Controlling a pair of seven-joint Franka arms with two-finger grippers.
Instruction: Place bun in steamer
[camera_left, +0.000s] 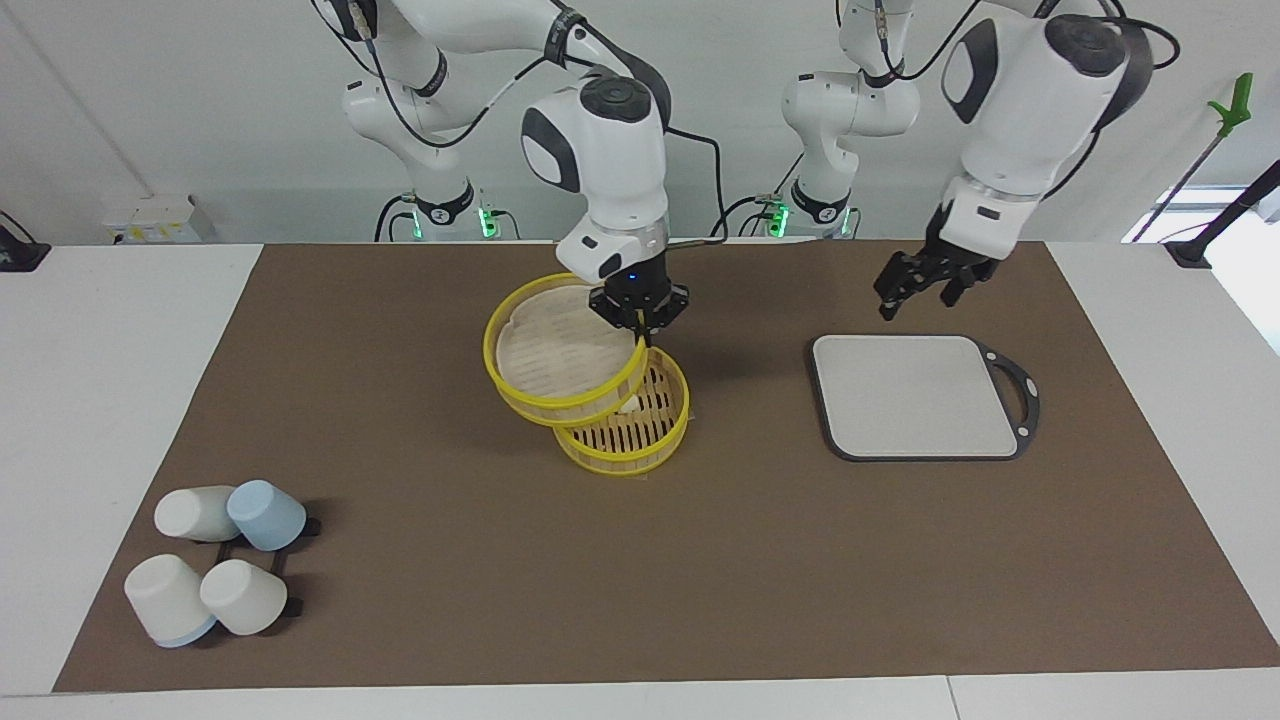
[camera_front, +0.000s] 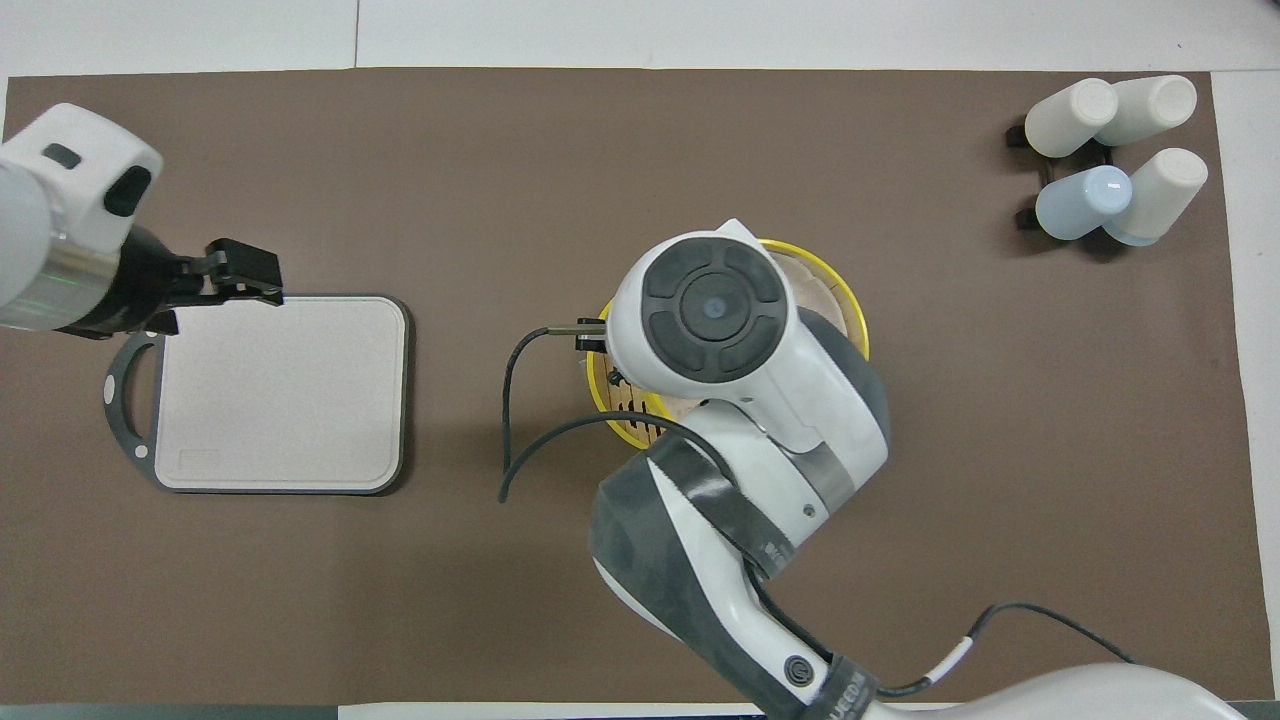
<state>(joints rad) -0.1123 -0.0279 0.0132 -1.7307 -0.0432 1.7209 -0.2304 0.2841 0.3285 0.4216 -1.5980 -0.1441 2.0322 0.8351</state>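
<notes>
Bun (camera_left: 630, 404) lies in the steamer's lower tier (camera_left: 640, 425); the right end effector (camera_left: 640, 318) pinches the tilted upper tier's (camera_left: 560, 350) rim. Left end effector (camera_left: 925, 283) hangs open over the board (camera_left: 915, 395).

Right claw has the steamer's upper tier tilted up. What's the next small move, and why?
Probably lower the upper tier squarely onto the lower tier and let go. The bun already lies in the lower tier, and the right claw holds the upper tier's rim, tilted. The left claw is moving over the board.
</notes>
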